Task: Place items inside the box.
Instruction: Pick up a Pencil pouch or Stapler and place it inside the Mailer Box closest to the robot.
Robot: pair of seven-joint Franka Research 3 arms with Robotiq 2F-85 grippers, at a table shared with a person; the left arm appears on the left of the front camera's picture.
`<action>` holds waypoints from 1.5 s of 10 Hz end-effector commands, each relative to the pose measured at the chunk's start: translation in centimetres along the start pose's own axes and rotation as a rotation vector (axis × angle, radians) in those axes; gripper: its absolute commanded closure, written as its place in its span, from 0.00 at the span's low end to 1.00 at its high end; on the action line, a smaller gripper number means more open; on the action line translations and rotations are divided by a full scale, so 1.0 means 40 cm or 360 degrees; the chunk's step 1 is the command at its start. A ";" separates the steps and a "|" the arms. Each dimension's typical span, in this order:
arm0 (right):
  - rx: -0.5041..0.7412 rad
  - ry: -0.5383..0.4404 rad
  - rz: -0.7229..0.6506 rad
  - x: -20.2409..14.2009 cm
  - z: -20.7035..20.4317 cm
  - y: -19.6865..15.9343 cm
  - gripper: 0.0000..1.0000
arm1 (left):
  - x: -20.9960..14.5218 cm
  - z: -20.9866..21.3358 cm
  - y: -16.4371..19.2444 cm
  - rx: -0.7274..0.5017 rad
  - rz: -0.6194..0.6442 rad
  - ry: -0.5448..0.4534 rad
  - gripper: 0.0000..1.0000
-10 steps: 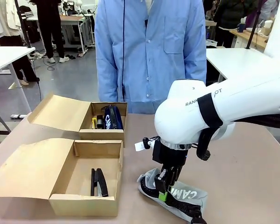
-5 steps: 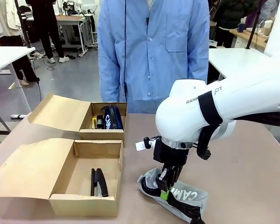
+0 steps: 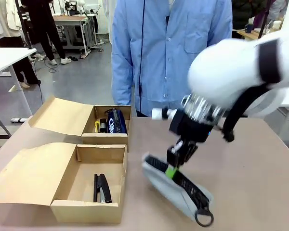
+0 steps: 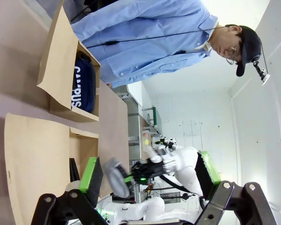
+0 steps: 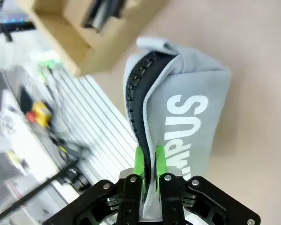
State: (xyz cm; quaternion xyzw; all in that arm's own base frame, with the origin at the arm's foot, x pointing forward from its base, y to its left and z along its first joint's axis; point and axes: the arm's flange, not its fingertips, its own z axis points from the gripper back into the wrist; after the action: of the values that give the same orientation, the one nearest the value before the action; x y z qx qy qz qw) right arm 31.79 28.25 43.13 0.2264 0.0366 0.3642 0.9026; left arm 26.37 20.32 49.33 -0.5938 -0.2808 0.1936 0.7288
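My right gripper (image 3: 175, 166) is shut on the zip edge of the grey pencil pouch (image 3: 176, 192). The pouch hangs tilted just right of the near box (image 3: 116, 166), with its ring pull (image 3: 203, 219) at the low end. In the right wrist view the green pads (image 5: 139, 164) pinch the pouch (image 5: 187, 117) at its black zip. A black stapler (image 3: 103, 187) lies in the near box. The far box (image 3: 89, 138) holds the navy pouch (image 3: 116, 120) and a yellow-black utility knife (image 3: 97, 126). My left gripper (image 4: 150, 164) is open, off the table.
Both cardboard boxes have their lids folded open to the left (image 3: 29, 171). A person in a blue coat (image 3: 168, 53) stands at the far edge. Bare tabletop (image 3: 260, 183) lies to the right of the pouch.
My right arm has moved up, raising the gripped end of the grey pouch off the table. The pouch now hangs stretched and tilted. The person has shifted slightly right.
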 end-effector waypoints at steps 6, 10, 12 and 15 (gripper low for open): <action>0.0040 -0.0383 -0.0274 -0.066 0.136 0.114 1.00 | -0.005 0.000 -0.001 -0.0026 -0.0030 -0.0003 0.00; -0.0047 -0.0534 -0.0457 -0.024 0.093 0.231 0.89 | -0.005 0.000 -0.001 -0.0026 -0.0030 -0.0003 0.00; -0.0031 -0.0559 -0.0647 0.027 0.066 0.284 0.89 | -0.005 0.000 -0.001 -0.0026 -0.0030 -0.0003 0.00; 0.0142 -0.0638 -0.0762 -0.130 0.193 0.172 0.89 | -0.005 0.000 -0.001 -0.0026 -0.0030 -0.0003 0.00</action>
State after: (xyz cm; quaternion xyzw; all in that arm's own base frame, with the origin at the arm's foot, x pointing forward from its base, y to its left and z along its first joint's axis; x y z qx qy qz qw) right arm 26.51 30.69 51.37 0.2866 -0.0654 0.1007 0.9505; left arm 26.37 20.33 49.33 -0.5938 -0.2808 0.1937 0.7287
